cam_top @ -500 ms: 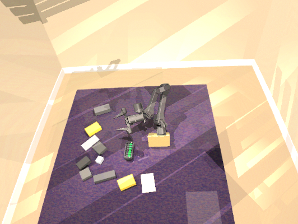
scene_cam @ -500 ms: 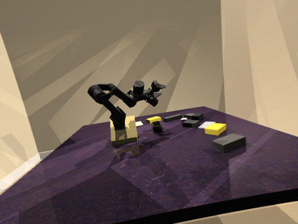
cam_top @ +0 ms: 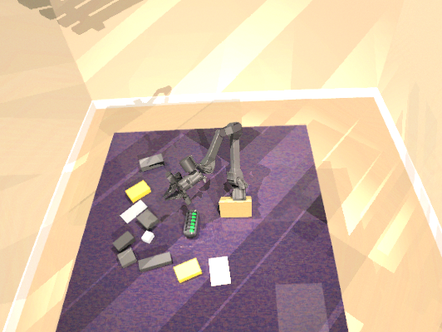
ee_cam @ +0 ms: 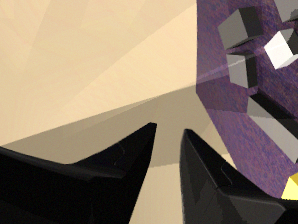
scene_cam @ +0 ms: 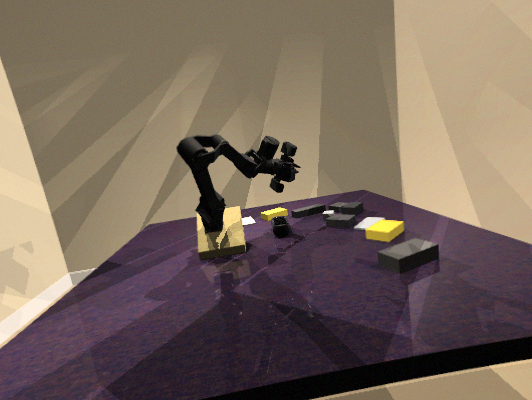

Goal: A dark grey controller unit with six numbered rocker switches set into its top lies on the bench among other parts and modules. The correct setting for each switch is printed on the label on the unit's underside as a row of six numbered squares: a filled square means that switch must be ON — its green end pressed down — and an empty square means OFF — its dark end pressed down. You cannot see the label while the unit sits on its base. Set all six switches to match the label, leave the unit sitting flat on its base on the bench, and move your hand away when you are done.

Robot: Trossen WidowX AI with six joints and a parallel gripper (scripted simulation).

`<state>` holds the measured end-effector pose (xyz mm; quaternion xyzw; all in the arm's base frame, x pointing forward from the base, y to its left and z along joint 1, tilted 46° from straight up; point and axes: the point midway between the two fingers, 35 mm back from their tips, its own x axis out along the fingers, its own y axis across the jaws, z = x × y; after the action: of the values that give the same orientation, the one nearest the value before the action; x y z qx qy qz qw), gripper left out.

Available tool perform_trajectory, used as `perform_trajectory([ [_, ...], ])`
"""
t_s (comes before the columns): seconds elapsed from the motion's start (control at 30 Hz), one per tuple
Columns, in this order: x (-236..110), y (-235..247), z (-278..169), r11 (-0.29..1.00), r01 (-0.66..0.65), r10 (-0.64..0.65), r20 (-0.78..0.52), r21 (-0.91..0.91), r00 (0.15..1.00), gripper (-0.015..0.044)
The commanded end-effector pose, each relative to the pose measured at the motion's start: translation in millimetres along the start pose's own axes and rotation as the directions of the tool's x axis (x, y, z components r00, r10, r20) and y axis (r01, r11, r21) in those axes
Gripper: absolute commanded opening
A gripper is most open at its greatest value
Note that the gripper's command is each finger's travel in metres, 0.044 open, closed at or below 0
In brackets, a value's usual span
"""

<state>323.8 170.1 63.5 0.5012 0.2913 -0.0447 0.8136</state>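
Observation:
The dark grey controller unit (cam_top: 191, 224) (scene_cam: 281, 227) lies on the purple bench top (cam_top: 257, 249) (scene_cam: 200, 320), switch side up, with a row of green switch ends along its right side in the top view. Its switch positions are too small to tell, and its underside label is hidden. The unit is not seen in the wrist view. My gripper (cam_top: 167, 197) (scene_cam: 298, 169) (ee_cam: 169, 133) is nearly closed and empty, with only a narrow gap between the fingertips. It is high above the bench, up and left of the unit in the top view, and tilted forward.
Several grey blocks (cam_top: 151, 162) (cam_top: 154, 261) (scene_cam: 408, 255), two yellow blocks (cam_top: 138, 191) (cam_top: 187, 270) (scene_cam: 384, 230), two white flat pieces (cam_top: 134, 212) (cam_top: 219, 271) and a small white cube (cam_top: 148, 236) (ee_cam: 281, 50) lie left of and below the unit in the top view. The arm stands on a tan base block (cam_top: 235, 207) (scene_cam: 222, 245).

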Motion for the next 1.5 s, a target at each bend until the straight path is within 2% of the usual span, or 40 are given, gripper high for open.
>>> perform_trajectory([
  [0.0,34.3,-25.5,-5.9,0.905,0.223,-0.241,-0.004,-0.363,0.971,0.0000],
  [0.13,58.5,-53.1,-10.8,0.638,0.340,-0.466,0.004,-0.691,0.885,0.0000],
  [0.27,73.2,-81.7,-13.3,0.286,0.287,-0.663,0.028,-0.914,0.748,0.0000],
  [0.4,79.2,-108.9,-13.2,-0.041,0.059,-0.818,0.067,-0.997,0.572,0.0000],
  [0.53,78.1,-132.7,-10.8,-0.237,-0.288,-0.922,0.121,-0.928,0.367,0.0000],
  [0.6,75.3,-142.8,-8.7,-0.263,-0.474,-0.954,0.153,-0.840,0.259,0.0000],
  [0.7,69.2,-155.5,-4.6,-0.208,-0.727,-0.974,0.206,-0.654,0.094,0.0000],
  [0.77,66.0,-160.1,-2.5,-0.149,-0.818,-0.973,0.231,-0.555,0.021,0.0000],
  [1.47,68.8,-169.8,2.0,-0.141,-0.828,-0.972,0.234,-0.542,0.012,0.0000],
])
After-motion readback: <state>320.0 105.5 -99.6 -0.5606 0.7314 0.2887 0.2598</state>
